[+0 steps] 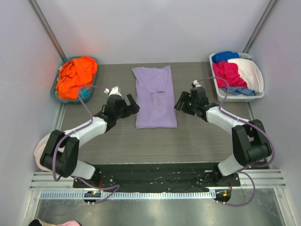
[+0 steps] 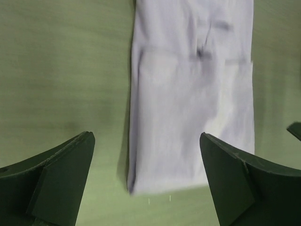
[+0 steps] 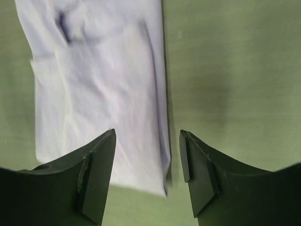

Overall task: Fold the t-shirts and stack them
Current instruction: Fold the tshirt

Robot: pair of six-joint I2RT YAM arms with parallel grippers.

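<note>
Lavender cloth t-shirt lies folded into a long strip at the middle of the grey bench. Left claw and right claw flank it, both with jaws apart, gripping nothing.

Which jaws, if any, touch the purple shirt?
None. Wrist views show both open jaws over the flat purple shirt, clear of it; overhead they sit at its edges.

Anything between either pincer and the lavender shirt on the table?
Nothing visible. The left pincer and right pincer stand open and empty on either side of the lavender shirt, each at a long edge, with only bare table around them.
</note>
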